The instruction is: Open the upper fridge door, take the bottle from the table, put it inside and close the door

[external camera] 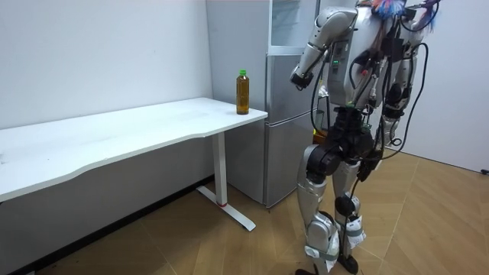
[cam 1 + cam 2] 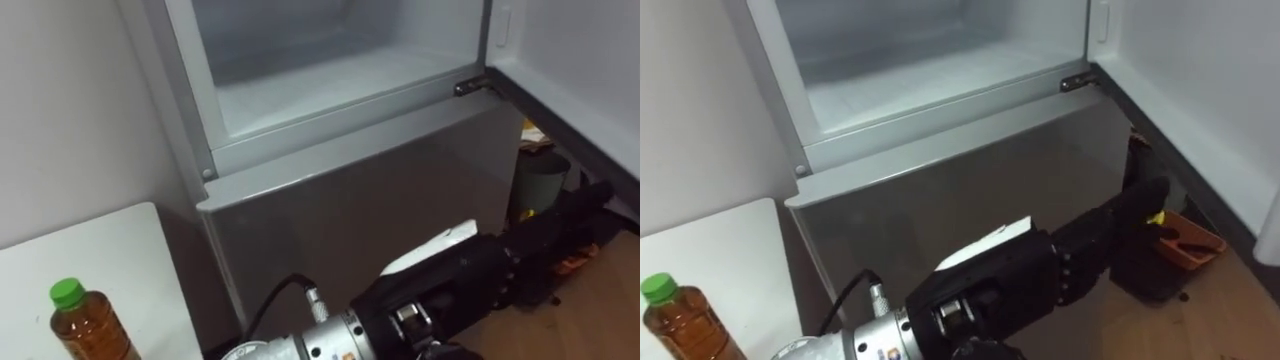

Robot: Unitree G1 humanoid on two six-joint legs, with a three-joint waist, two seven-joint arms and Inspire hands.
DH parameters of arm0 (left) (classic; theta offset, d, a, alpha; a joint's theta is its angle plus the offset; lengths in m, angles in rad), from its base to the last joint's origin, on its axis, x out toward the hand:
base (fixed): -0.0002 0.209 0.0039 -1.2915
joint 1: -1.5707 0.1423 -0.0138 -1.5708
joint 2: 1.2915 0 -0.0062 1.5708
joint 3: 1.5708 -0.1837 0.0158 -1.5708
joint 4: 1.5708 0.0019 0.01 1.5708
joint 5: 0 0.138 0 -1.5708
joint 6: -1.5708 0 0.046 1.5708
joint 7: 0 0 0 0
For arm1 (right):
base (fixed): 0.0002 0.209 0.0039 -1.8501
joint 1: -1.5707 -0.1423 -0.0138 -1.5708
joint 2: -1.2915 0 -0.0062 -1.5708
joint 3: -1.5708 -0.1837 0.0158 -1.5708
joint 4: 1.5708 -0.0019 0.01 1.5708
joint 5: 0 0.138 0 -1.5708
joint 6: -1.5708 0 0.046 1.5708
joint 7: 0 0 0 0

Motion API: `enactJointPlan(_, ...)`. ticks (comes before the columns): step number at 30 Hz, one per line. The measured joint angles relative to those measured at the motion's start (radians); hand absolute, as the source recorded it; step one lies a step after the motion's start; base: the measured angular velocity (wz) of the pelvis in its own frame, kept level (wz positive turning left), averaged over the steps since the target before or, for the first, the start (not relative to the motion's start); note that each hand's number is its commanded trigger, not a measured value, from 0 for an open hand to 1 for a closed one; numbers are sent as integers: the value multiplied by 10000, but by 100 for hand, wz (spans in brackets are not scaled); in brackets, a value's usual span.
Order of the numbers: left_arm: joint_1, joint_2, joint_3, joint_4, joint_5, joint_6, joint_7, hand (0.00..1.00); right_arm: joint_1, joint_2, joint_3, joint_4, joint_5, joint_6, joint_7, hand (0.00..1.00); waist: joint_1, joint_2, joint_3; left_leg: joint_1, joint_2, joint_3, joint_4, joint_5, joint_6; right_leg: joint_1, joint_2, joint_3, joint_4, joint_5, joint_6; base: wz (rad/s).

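The green-capped amber plastic bottle stood ungrasped on the white surface beside the open grey fridge — so the left hand, fingers straight and empty, would need to reach leftward and grip it

bottle: clear plastic, amber liquid, green cap on | upright | on white table, at corner next to fridge | upper fridge: door open, swung to rt, pale interior w/ flat floor, sits above shut grey lower door
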Motion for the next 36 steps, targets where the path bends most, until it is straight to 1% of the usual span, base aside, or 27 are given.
enactJointPlan(1,66,31,46,4,17,1,4,0,-4,1,1,1,-42,0,1,0,80,0,0,0,-2,-23,1,4,-7,2,-5,-33,1,0,0,15)
enactJointPlan(2,268,48,236,12,185,0,9,0,-4,3,-4,5,-153,-6,35,0,230,-2,1,-1,-8,-106,6,9,-14,9,-15,-94,-8,-2,-1,18)
enactJointPlan(3,490,64,489,31,337,-1,42,0,-16,3,1,20,-178,-11,68,0,295,-9,-2,-15,-13,-159,7,18,-30,23,-28,-188,7,-3,0,19)
enactJointPlan(4,587,67,607,32,514,1,59,0,-14,3,0,24,-179,-10,78,0,376,-16,-5,-21,-17,-193,7,25,-42,20,-33,-207,25,-4,1,15)
enactJointPlan(6,1080,82,977,22,822,1,129,0,81,-11,12,-30,-202,-1,84,0,681,-69,-30,-111,-15,-296,73,30,-50,-12,-53,-336,47,-23,0,12)
enactJointPlan(7,1238,80,1049,24,867,1,138,0,108,-3,11,-32,-199,2,86,0,743,-96,-35,-133,-15,-343,95,30,-50,-8,-56,-370,48,-28,-3,16)
enactJointPlan(9,2087,129,1346,57,1031,0,264,0,157,38,11,17,-268,1,78,0,991,-232,-89,-147,-12,-412,98,49,-77,3,-60,-458,66,-30,-22,9)
enactJointPlan(10,2333,156,1406,74,1068,1,313,0,181,49,12,29,-291,2,63,0,1054,-271,-113,-147,-9,-418,100,54,-83,6,-56,-460,61,-24,-30,5)
enactJointPlan(11,2758,215,1562,96,1100,24,384,0,244,63,16,27,-299,3,39,0,1118,-340,-133,-151,-2,-448,109,59,-90,31,-48,-485,58,-19,-40,6)
enactJointPlan(12,3097,293,1688,95,1174,37,475,0,304,64,15,-5,-322,-2,6,0,1260,-382,-126,-154,-2,-446,114,59,-90,37,-46,-494,59,-15,-45,6)
enactJointPlan(13,3230,348,1760,95,1192,45,512,0,332,64,6,-10,-339,-6,-15,0,1338,-394,-122,-157,0,-450,117,59,-90,36,-46,-493,54,-14,-46,3)
enactJointPlan(15,3746,392,2159,93,1507,42,607,0,362,67,-9,11,-355,-16,-59,0,1476,-410,-123,-153,-13,-502,111,59,-90,80,-45,-496,24,0,-30,4)
enactJointPlan(17,3996,349,2432,93,1650,18,679,0,388,110,-12,17,-478,-46,-58,0,1612,-430,-119,-133,-14,-516,108,58,-89,115,-41,-502,9,1,-27,6)
enactJointPlan(19,4213,280,2687,93,1721,-37,737,0,433,130,-10,15,-519,-113,-36,0,1648,-474,-122,-102,-21,-596,103,58,-90,179,-37,-549,6,-3,-22,10)
enactJointPlan(20,4349,240,2829,93,1716,-138,788,0,429,144,-9,3,-550,-146,0,0,1684,-490,-116,-103,-20,-621,102,58,-90,185,-31,-562,7,-7,-26,3)
enactJointPlan(21,4483,224,2914,93,1717,-271,820,0,434,147,-9,-34,-574,-151,51,0,1806,-499,-110,-120,-19,-639,102,59,-92,166,-25,-562,11,-10,-33,0)
enactJointPlan(23,4728,190,3027,93,1739,-453,813,0,447,143,-14,-82,-599,-148,64,0,1888,-528,-102,-130,-21,-684,92,62,-96,169,-24,-590,14,-23,-39,3)
enactJointPlan(25,5131,219,3136,95,1744,-612,837,0,493,160,-8,-222,-600,-148,104,0,1900,-587,-120,-141,-24,-719,97,62,-99,184,-45,-689,26,-45,-51,9)
enactJointPlan(27,5628,327,3240,100,1749,-633,938,0,584,224,-11,-354,-615,-159,173,0,1969,-703,-126,-160,-28,-753,104,69,-111,216,-53,-791,17,-73,-60,12)
enactJointPlan(28,5714,348,3271,123,1757,-635,956,0,634,233,-13,-422,-631,-159,174,0,2017,-720,-122,-162,-29,-767,104,69,-112,220,-53,-802,17,-79,-62,8)
enactJointPlan(30,5906,335,3468,331,2148,-636,1019,0,793,219,-25,-639,-784,-187,182,0,2173,-742,-118,-198,-48,-822,108,68,-113,229,-66,-860,16,-90,-53,9)
enactJointPlan(32,6042,329,3643,444,2188,-673,1148,0,820,200,-100,-647,-940,-271,286,0,2225,-737,-122,-225,-63,-864,114,68,-113,233,-69,-865,16,-99,-40,8)
enactJointPlan(33,6147,310,3770,676,2260,-868,1215,0,848,186,-108,-647,-962,-296,352,0,2282,-738,-122,-193,-71,-927,103,68,-113,275,-68,-862,23,-101,-37,5)
enactJointPlan(34,6214,301,3811,815,2332,-958,1255,0,864,185,-103,-642,-976,-314,376,0,2294,-740,-121,-158,-74,-939,96,68,-113,332,-63,-868,21,-101,-37,3)
enactJointPlan(35,6367,274,3883,1177,2366,-1095,1352,0,879,186,-108,-632,-971,-321,412,0,2330,-732,-142,-134,-78,-942,94,67,-114,384,-69,-893,16,-110,-30,7)
enactJointPlan(36,6505,263,3916,1525,2417,-1099,1463,0,890,181,-117,-635,-939,-338,476,0,2347,-729,-145,-134,-87,-950,95,67,-114,411,-77,-947,0,-112,-29,9)
